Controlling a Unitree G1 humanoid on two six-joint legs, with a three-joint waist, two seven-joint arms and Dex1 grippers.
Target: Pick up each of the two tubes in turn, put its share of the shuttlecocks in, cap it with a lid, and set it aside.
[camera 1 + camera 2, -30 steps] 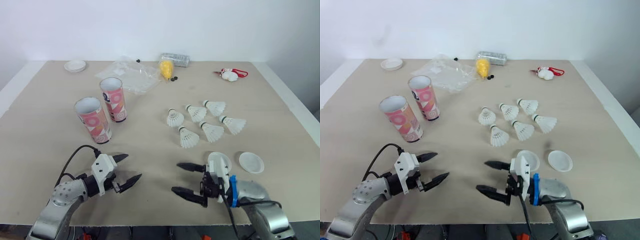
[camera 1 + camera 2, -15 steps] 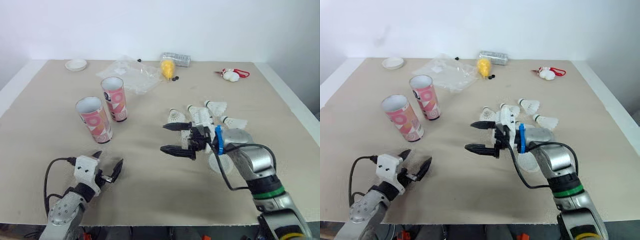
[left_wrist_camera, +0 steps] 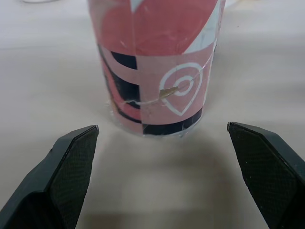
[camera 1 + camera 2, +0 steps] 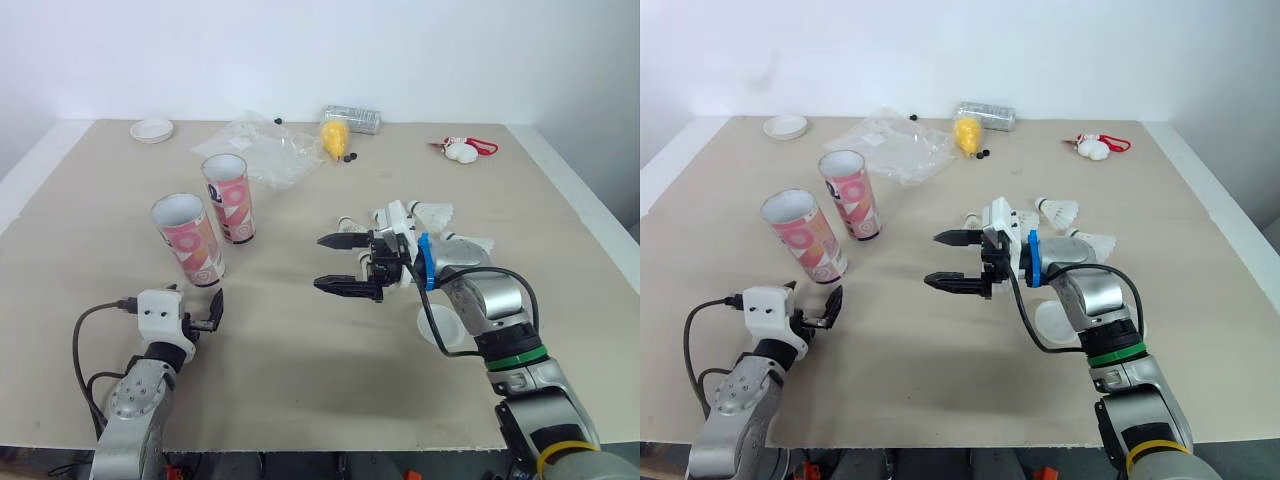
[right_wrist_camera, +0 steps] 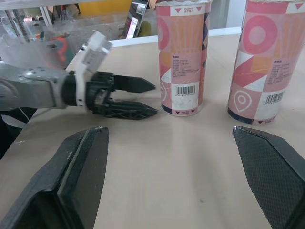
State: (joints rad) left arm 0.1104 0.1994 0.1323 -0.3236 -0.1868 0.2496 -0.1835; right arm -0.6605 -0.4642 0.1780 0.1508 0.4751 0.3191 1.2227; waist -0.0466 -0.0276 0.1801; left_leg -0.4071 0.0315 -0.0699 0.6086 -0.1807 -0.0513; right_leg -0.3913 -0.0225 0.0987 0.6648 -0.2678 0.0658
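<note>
Near left, the left gripper (image 5: 152, 99) faces the nearer tube (image 4: 187, 240), jaws spread wide and empty; the tube stands upright just beyond, the second tube (image 4: 228, 198) farther. To the right, the right gripper (image 4: 320, 262) hovers open too, shuttlecocks (image 4: 437, 212) behind it. The first pickup seems in hand: the left gripper must advance around the tube and close.

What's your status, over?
Left tool open, facing near tube. Right tool open, empty. Near tube and far tube upright, uncapped. Nothing between left tool and near tube.
</note>
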